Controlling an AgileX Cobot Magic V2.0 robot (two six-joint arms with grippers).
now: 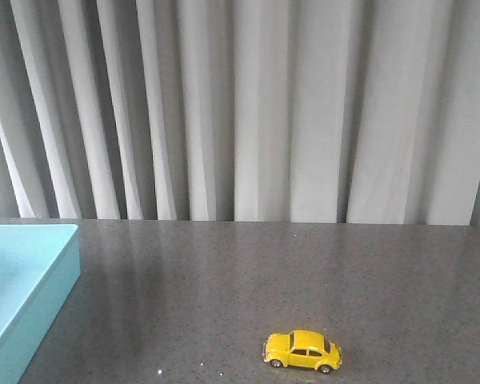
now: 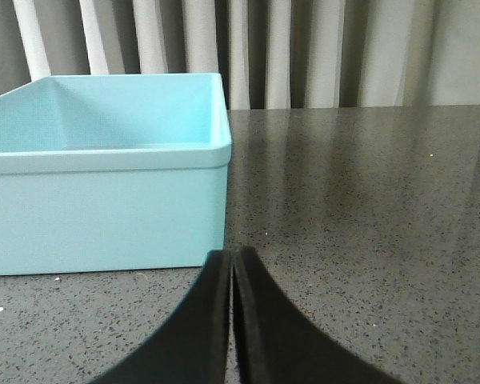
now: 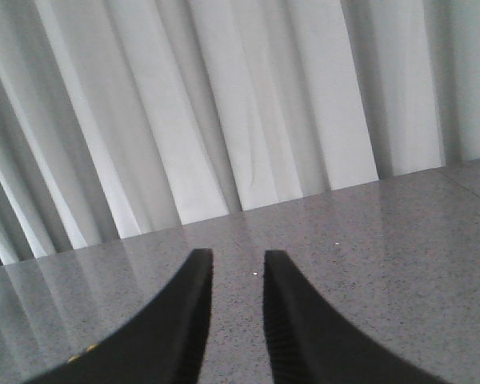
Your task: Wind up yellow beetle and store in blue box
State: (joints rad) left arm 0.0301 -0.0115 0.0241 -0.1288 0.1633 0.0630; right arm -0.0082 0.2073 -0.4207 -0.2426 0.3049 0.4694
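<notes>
Yellow beetle point(image 1: 302, 350) sits in the front view on the dark speckled worktop point(image 1: 224, 280), close to the near edge, right of centre, on its wheels, side-on. Blue box point(image 1: 20, 284) sits at the left edge of the worktop, well apart from the car; only part of it shows. No arm or gripper in this view. Grey curtain point(image 1: 248, 104) hangs behind the far edge.

Left wrist view: left gripper point(image 2: 232, 276) has its black fingers pressed together, nothing between them, hovering near the box's corner wall. Box interior looks empty as far as it shows. Car not visible here.

Right wrist view: right gripper point(image 3: 232, 276) has its fingers a little apart, holding nothing, pointed over bare worktop toward the curtain. Car not clearly seen; a tiny yellow speck at the lower edge is too small to call.

Handling guess: car looks small, rigid, light, with a glossy rounded shell likely slippery. Best grip is probably across the flat door sides, low on the body, leaving the wheels free to roll back for winding.
</notes>
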